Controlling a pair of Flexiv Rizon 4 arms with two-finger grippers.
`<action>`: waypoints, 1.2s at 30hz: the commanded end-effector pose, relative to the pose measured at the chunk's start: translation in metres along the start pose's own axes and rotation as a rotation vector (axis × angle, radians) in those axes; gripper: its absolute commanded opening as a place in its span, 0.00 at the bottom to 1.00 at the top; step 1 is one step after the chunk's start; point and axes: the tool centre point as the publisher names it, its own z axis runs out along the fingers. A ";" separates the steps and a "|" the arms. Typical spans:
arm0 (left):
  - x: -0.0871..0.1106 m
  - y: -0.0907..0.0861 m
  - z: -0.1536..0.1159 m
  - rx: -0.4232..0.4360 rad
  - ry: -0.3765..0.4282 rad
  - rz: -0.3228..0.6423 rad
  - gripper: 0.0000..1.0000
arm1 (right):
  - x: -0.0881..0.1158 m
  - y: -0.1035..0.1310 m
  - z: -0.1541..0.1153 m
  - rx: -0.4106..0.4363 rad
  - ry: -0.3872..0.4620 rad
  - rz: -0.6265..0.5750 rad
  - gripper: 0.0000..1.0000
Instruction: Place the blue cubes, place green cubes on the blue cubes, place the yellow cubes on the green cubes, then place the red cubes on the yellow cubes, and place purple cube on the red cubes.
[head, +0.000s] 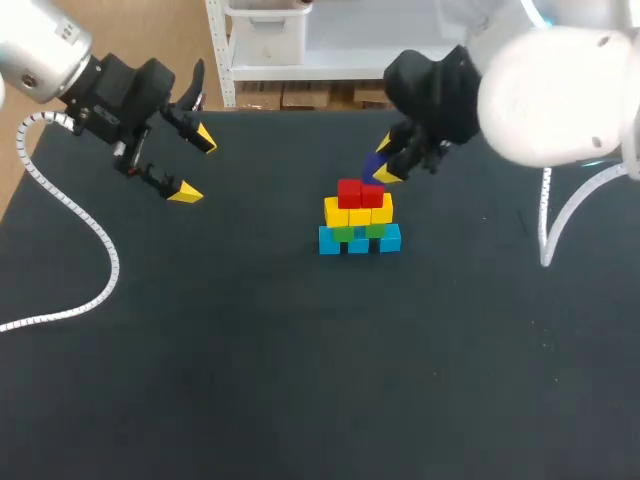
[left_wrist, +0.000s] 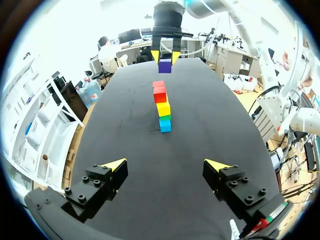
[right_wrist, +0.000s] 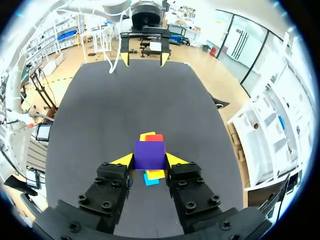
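Note:
A small stack stands mid-table: blue cubes (head: 358, 241) at the base, green cubes (head: 358, 232) on them, yellow cubes (head: 358, 213) above, red cubes (head: 360, 193) on top. My right gripper (head: 381, 164) hangs just above and behind the red cubes, shut on the purple cube (head: 374, 163). In the right wrist view the purple cube (right_wrist: 149, 155) sits between the yellow tips of the right gripper (right_wrist: 149, 159), with the stack (right_wrist: 154, 175) partly hidden under it. My left gripper (head: 193, 165) stands open over the table's far left, empty; the left wrist view shows the left gripper (left_wrist: 165, 165) facing the stack (left_wrist: 162, 107).
The black table (head: 300, 380) holds nothing else besides the stack. A white coiled cable (head: 70, 230) from the left arm trails over the table's left side, and another cable (head: 560, 210) hangs at the right.

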 end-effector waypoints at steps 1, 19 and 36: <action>0.001 0.002 0.000 0.002 0.000 0.002 1.00 | -0.007 -0.002 0.009 -0.009 0.021 -0.009 0.00; 0.001 0.002 0.000 0.002 0.000 0.002 1.00 | 0.002 -0.014 0.025 -0.015 0.103 -0.055 0.00; 0.001 0.002 0.000 0.002 0.000 0.002 1.00 | 0.003 -0.011 0.029 -0.036 0.107 -0.060 0.00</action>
